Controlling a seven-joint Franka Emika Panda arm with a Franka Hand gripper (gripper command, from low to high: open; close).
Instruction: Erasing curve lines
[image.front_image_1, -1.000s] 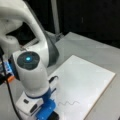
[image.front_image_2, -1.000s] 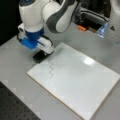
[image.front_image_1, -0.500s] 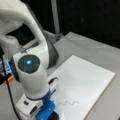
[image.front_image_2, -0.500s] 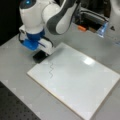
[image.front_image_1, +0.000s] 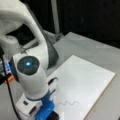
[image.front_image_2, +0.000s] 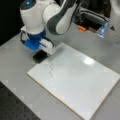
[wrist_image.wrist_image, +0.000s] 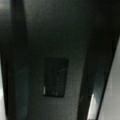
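Both front views show the curve lines (image.front_image_2: 51, 70), one thin dark wavy stroke of a few small humps, drawn on a white board (image.front_image_2: 82, 82) that lies flat on a grey table (image.front_image_2: 15, 65). The stroke sits near the board's corner closest to the arm; in a front view it appears low on the board (image.front_image_1: 68, 103), not erased. Just beyond that corner, a black eraser block (image.front_image_2: 40, 56) rests at the board's edge, close to the stroke but not touching it. The gripper (image.front_image_2: 41, 51) (white body with blue parts) stands directly over the block; its fingers are apart, not clamped on the block. In the wrist view a dark rectangle (wrist_image.wrist_image: 55, 77) shows against a dim grey surface between dark bars, with white at the right edge. No containers are visible.
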